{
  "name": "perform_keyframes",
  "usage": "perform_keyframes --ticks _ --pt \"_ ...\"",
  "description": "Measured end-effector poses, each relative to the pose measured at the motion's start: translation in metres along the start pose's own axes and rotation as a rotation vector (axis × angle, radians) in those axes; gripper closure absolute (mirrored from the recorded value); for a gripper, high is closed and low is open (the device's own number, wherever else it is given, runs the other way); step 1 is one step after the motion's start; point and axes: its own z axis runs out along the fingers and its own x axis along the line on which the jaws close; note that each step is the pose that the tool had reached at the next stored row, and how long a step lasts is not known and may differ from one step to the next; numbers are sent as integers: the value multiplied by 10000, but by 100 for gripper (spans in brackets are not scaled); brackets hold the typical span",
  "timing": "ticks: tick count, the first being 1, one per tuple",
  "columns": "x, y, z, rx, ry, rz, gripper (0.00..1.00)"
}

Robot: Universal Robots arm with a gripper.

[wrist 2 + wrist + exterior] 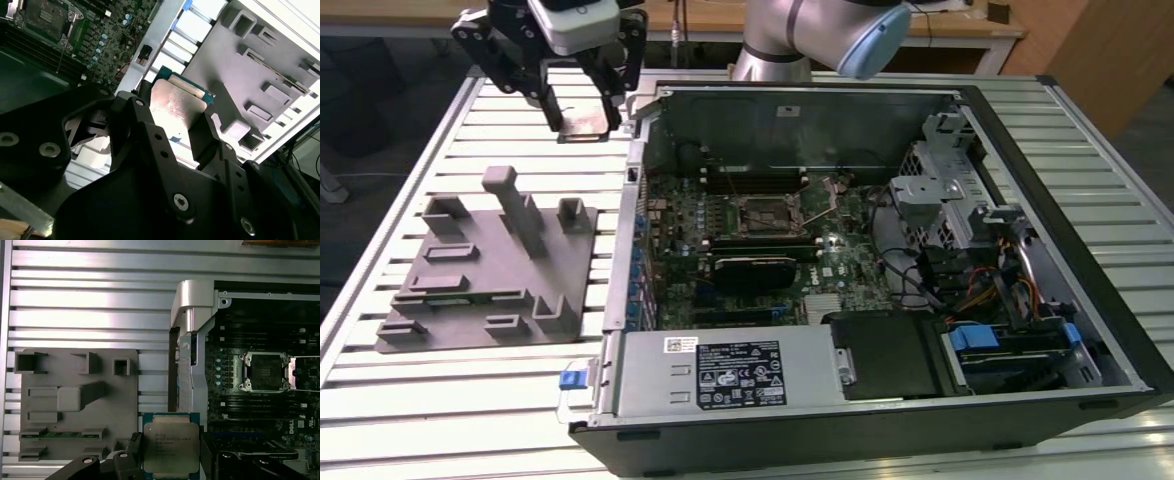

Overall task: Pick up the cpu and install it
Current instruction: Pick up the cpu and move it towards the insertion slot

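Gripper clamped on the chip above the desk; carry it well by holding it flat, squared to the open socket

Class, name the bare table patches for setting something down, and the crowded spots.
Bare: table slats between the grey fixture and the exterior view's bottom edge. Crowded: the computer case interior; the gripper holds the cpu.

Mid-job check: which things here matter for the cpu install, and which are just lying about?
In the job:
claw, shut on the cpu
motherboard socket inside the case

Lying about:
grey fixture on the table
black block on the board
labelled metal box
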Motion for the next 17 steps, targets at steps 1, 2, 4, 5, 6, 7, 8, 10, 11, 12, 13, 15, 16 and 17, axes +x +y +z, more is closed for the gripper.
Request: perform_keyframes --ticks 1,2,4,5,6,7,8,10,11,12,13,15,16,17 --pt "-13 0 0 0 0 0 46" --pt "-25 0 0 0 1 0 46" --pt "-48 0 1 0 0 0 46" --pt "-63 0 1 1 1 0 46" --pt "-77 0 1 1 0 0 46" --pt "-92 0 2 0 0 0 46" --pt "-106 0 2 0 0 0 46" --pt "-135 0 3 1 1 0 46" --pt "-149 0 3 1 0 0 46" --pt "-162 -1 3 0 0 0 46" --pt "-175 -1 4 1 1 0 46" --pt "-201 -1 4 1 0 0 46" --pt "-215 -1 5 0 0 0 46" --pt "-229 -1 5 0 1 -1 46"
